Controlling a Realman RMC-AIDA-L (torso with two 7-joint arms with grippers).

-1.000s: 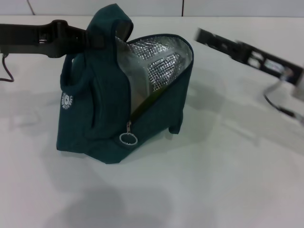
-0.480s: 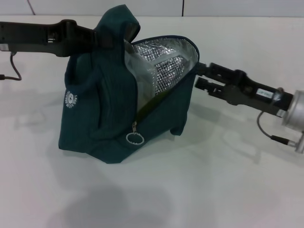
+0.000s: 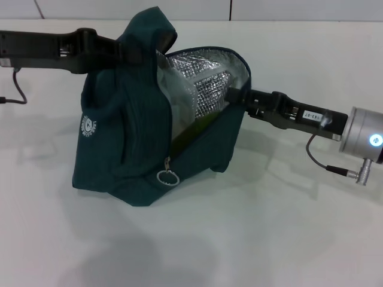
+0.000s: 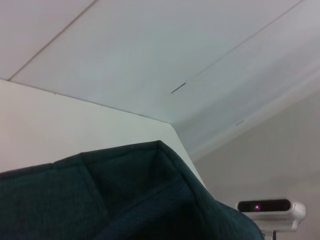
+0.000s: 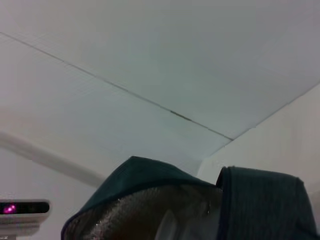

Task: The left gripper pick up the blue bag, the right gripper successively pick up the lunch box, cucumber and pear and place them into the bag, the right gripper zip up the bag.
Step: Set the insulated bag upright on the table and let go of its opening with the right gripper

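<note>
White table (image 3: 281, 239), pale wall behind. Blue bag (image 3: 131, 143) sits left of centre, mouth gaping, foil lining showing, something green low inside. Left gripper (image 3: 133, 52) is at the bag's top handle; fingers closed on it. Right gripper (image 3: 233, 95) is at the open rim on the right side, fingers wide apart. Bag looks soft and floppy, will sag and shift under a pull. Best hold for closing: the ring zip pull (image 3: 167, 177), low on the front seam.

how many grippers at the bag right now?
2. Left gripper at the blue bag top, holding it up; right gripper at the open mouth's rim.
</note>
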